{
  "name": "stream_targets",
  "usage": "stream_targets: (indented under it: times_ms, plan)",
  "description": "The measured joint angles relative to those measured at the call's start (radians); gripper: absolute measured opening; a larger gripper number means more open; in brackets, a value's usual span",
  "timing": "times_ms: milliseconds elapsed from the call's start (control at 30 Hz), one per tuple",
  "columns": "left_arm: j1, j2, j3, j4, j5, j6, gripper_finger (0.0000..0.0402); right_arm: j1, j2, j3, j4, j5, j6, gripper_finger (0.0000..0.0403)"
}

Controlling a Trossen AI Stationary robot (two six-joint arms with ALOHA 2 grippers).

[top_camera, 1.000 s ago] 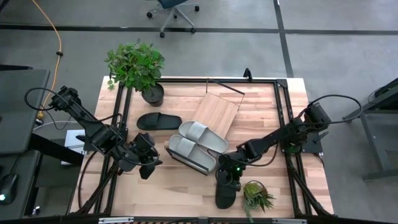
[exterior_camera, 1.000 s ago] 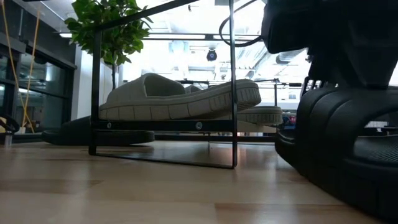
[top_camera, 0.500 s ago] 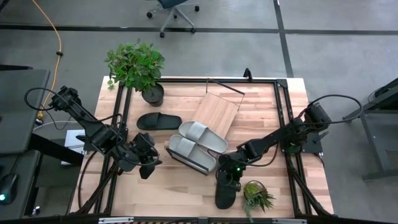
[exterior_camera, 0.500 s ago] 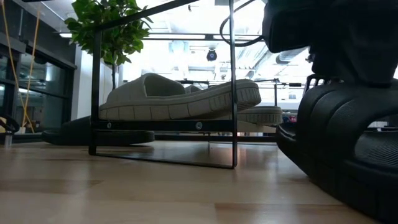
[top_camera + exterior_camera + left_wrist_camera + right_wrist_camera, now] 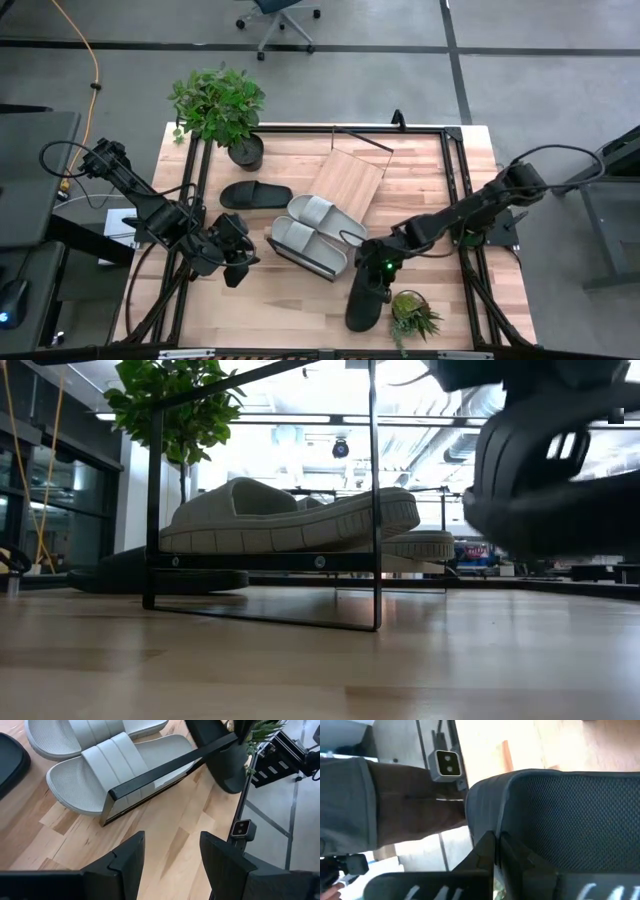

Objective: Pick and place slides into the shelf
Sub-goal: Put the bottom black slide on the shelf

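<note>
Jaws clamped on a black slide (image 5: 364, 298), lifted clear of the worktop (image 5: 280, 300).

Right gripper (image 5: 381, 270) held it at the near edge, beside a small potted plant (image 5: 412, 316); left gripper (image 5: 236, 262) waited with jaws parted, holding nothing. Two pale slides (image 5: 318, 232) lay on the shelf (image 5: 345, 180), the other black slide (image 5: 255, 195) beside it. Judged the carry step; next it needs swinging over free board and lowering flat.

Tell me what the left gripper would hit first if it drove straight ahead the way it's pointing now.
Likely the nearer pale slide at the shelf's dark end frame; the open left gripper points toward them over bare table, though depth is uncertain.
</note>
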Motion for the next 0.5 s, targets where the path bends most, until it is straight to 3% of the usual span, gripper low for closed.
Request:
stream_targets:
  times_ms: [500]
  plan:
    - [0.001,0.000,0.000,-0.004,0.000,0.004,0.0179,0.028,-0.069,0.000,-0.042,0.021,0.057,0.0000]
